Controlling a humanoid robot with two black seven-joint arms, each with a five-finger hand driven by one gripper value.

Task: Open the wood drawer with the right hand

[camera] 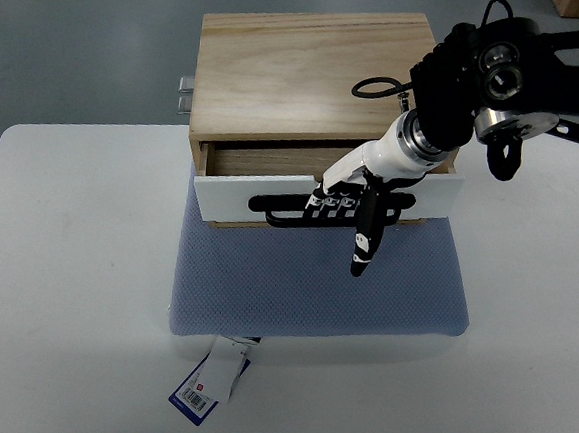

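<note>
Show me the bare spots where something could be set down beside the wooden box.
The white table is bare left of the blue cushion and wooden box, and right of the cushion. The front strip holds only a tag. It is crowded at the drawer, where the right hand grips the black handle.

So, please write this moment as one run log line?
right hand: fingers hooked on black handle | wood drawer: partly open, white front out | box on blue cushion | left hand: not in view

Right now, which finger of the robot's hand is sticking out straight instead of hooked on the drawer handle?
The long black-and-white finger of the right hand, pointing down over the blue cushion; the others curl on the black handle.
</note>
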